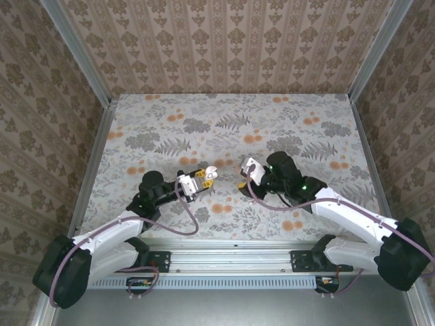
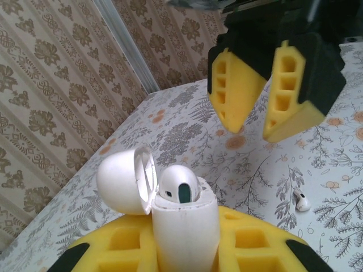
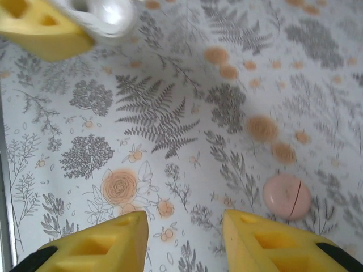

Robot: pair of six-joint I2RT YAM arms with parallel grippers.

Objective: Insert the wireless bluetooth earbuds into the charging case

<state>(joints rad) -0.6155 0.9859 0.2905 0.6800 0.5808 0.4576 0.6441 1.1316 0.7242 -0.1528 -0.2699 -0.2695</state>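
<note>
Left gripper [image 2: 184, 252] was clamped on the open white charging case [image 2: 182, 221], one earbud [image 2: 177, 187] seated. Right gripper [image 2: 250, 129] stood open, empty. Second earbud [image 2: 301, 199] lay on the table [image 2: 249, 175]. Judged light, slick, tiny; pinch its stem.

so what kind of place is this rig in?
Probably a lab test cell rather than a real room: wallpapered panel walls set in aluminium posts, a floral-print table, and two arms bolted to a rail.
</note>
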